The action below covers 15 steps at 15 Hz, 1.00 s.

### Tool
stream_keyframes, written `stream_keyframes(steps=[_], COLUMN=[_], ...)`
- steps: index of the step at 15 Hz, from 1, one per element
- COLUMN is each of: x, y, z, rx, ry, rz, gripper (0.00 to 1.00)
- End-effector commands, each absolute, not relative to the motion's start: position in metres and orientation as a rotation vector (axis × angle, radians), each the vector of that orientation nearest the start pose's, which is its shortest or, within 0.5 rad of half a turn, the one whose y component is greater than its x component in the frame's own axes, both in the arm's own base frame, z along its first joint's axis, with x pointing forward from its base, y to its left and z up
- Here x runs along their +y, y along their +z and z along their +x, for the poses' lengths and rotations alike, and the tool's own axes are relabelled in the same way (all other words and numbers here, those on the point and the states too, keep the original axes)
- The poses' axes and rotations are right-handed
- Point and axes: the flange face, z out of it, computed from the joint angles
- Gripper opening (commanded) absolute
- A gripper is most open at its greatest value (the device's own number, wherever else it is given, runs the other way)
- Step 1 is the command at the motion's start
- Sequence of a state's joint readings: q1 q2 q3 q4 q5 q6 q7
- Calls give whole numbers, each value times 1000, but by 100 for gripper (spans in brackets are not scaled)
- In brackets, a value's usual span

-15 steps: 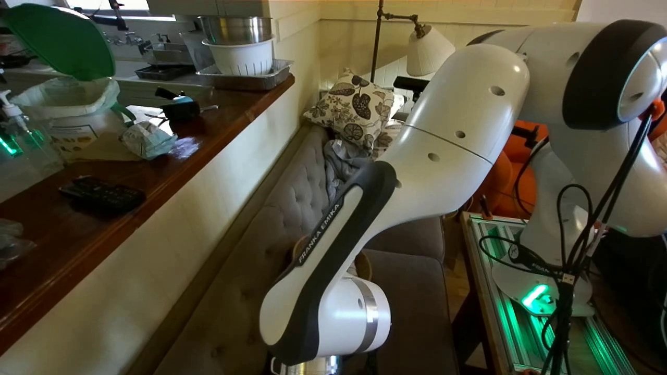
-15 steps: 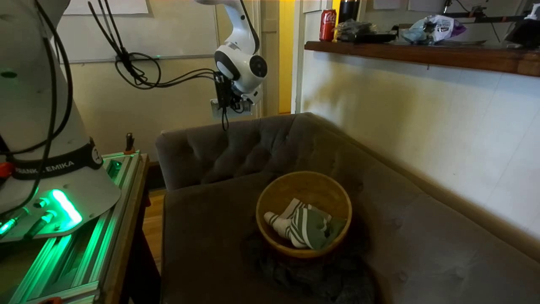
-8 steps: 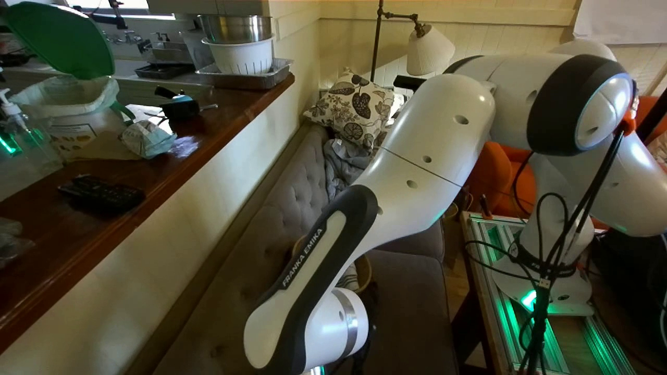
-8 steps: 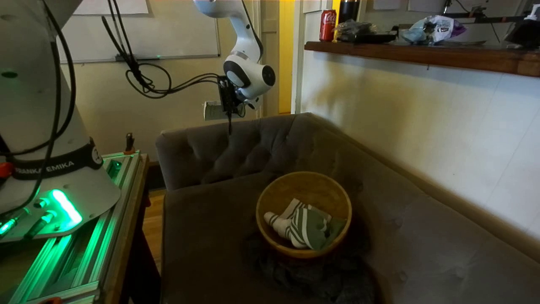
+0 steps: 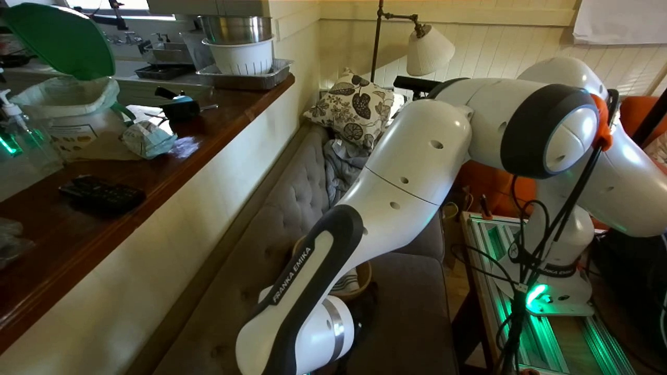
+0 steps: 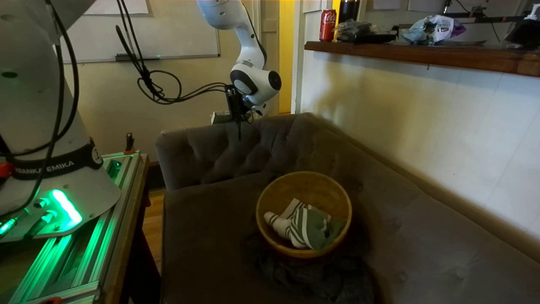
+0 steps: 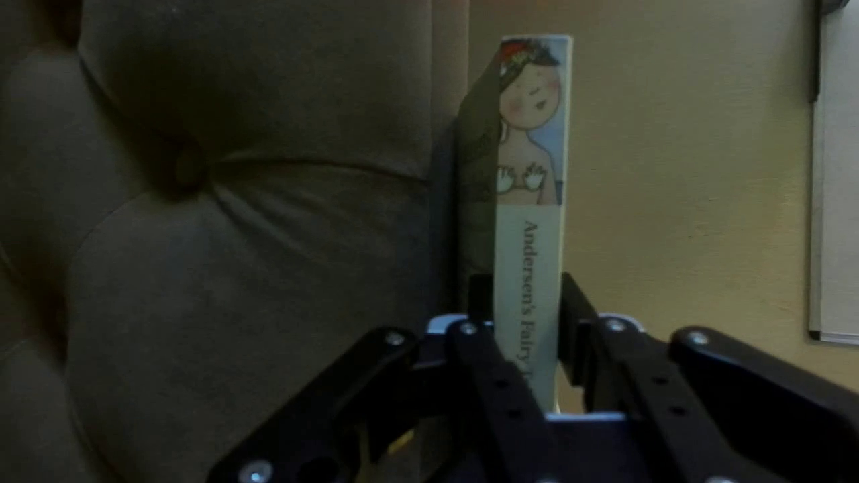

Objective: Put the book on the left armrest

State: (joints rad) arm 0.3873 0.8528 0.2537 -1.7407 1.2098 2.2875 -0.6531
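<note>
Closest to me is the desk [image 6: 127,215], bearing the arm's base [image 6: 63,169]; a strip of floor [image 6: 154,211] lies between its long sofa-side edge and the sofa [image 6: 202,236]. Across from that edge sits the bowl [image 6: 312,185], striped cloth [image 6: 310,228] inside, out of the way of this job. Past the desk's far corner on that side rises the armrest [image 6: 223,147], which I take for the left one. The book [image 7: 530,215] is there too, farther off than that corner, low by the armrest's top; whether it touches, or hangs behind the crest, I can't tell. The fingers [image 7: 578,329] pinch it across its thickness, spine toward the wrist [image 6: 253,82]. Setting down looks to be the step in hand, with only release to follow. I'd bring the book fully over the armrest, cover parallel to it, and sink slowly until the sofa bears the weight. Then part the fingers just a little and back straight out, so neither drags it. A rounded, soft top could tip it toward the wall [image 6: 181,114], so centre it first.
</note>
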Motion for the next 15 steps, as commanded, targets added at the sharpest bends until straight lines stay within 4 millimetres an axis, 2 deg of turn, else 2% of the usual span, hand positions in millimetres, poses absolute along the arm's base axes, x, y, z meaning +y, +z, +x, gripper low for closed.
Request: stream_keyframes(steps=[1,12,13,15], x=[395,385,384,383], y=[94,110,112,119], z=[515,543,545,551], rx=[-260,-251,-252,-255], ry=[259,76,68,34], rz=[-2241,-2365,-2386,-2432], gripper=[6,6,50,57])
